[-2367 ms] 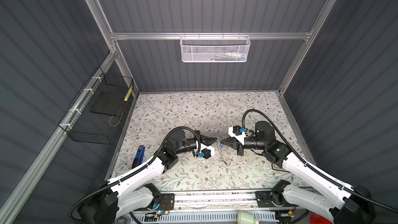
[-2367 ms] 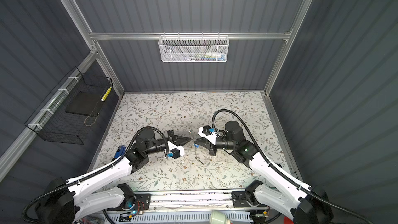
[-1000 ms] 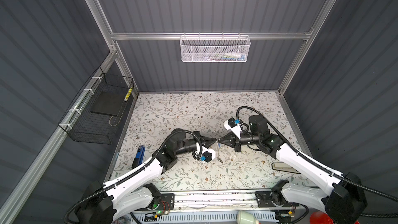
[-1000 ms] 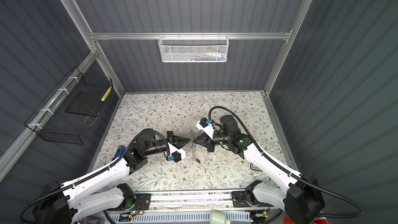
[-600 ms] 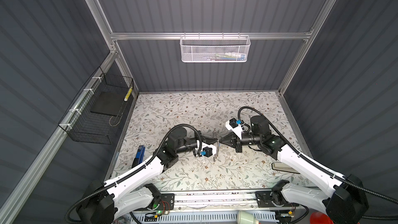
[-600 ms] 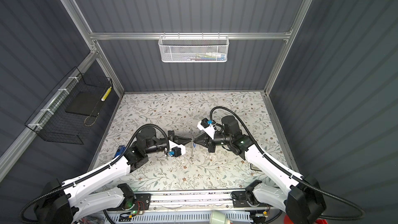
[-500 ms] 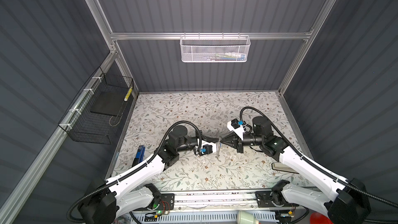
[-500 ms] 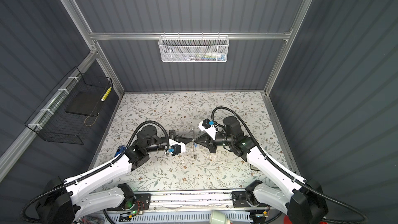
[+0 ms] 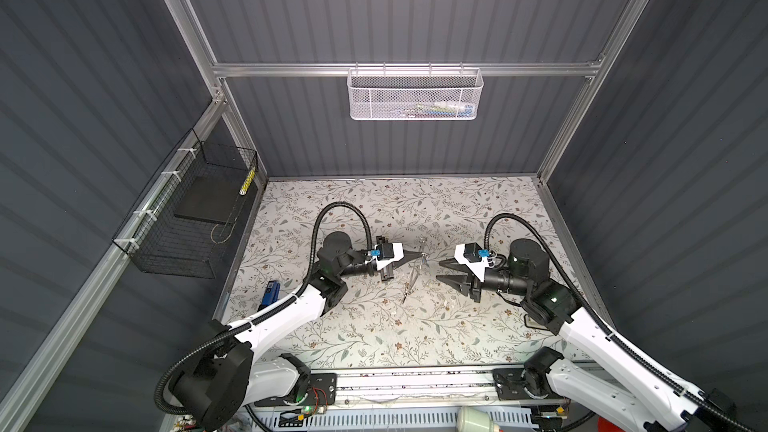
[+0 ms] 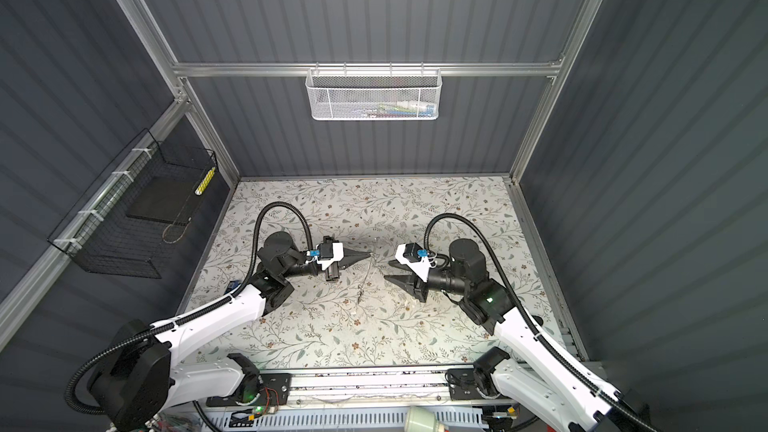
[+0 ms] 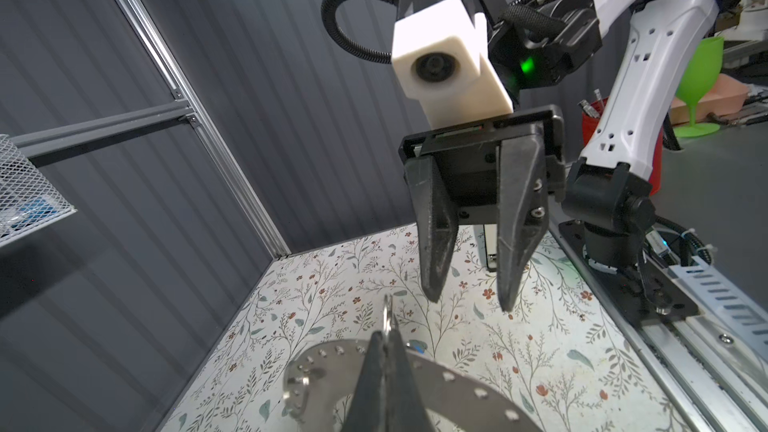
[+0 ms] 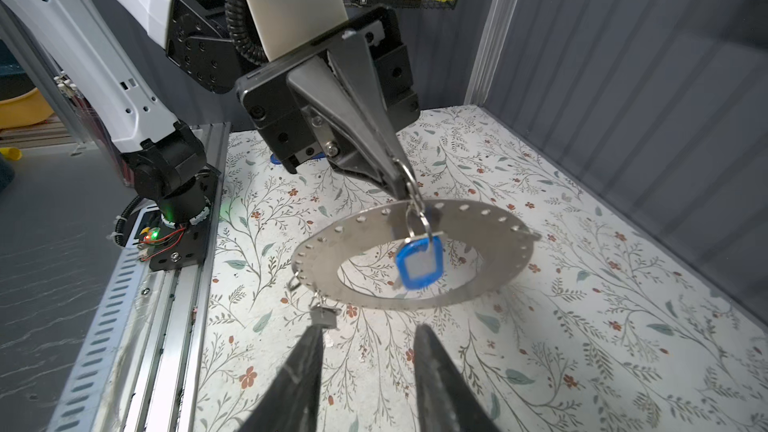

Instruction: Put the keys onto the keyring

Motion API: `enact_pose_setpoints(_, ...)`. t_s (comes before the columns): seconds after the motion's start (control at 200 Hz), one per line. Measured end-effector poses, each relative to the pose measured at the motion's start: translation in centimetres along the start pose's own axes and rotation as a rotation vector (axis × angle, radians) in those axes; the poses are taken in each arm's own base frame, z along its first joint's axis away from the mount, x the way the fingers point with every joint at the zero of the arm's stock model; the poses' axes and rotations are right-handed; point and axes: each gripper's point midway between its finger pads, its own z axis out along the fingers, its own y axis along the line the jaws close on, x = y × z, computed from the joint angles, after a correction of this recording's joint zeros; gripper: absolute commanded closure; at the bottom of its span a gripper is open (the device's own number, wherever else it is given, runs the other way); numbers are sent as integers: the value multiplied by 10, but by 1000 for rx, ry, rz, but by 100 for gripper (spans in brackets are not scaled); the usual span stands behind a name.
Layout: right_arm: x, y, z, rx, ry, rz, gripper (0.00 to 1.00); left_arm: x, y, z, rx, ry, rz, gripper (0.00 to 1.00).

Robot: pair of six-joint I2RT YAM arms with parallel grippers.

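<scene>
L gripper has its dark tapered jaws pressed together on a small wire loop, right at the band of the wide, flat grey metal keyring w/ small holes round its band. The pinch looks to be on the loop rather than the band, but the tips hide the join. The keyring hangs from that spot over the floral-print table mat, btwn the two grippers.

In both top views the keyring shows edge-on as a thin slanted line near the mat's ctr, its upper end at the L gripper tips.

A blue plastic tag with a white label hangs from the same loop, in front of the keyring's opening. A small dark key hangs off the band's rim on a tiny link.

R gripper has its jaws apart w/ nothing btwn them, tips aimed at the keyring; the small dark key hangs well clear of the fingertips. From above, the R gripper faces the L one, near the keyring but apart from it. In the left wrist view the R gripper shows the same spread, held above the mat.

A blue rectangular block lies by the mat's left edge, well apart from the keyring.
</scene>
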Motion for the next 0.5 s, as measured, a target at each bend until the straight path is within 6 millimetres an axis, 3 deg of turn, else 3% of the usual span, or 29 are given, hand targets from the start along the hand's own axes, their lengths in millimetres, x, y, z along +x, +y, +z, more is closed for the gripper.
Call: enact_pose_setpoints(0.5, -34, -6, 11, -39, -77, -51, 71, -5, -10, 1, 66, -32, -49, 100)
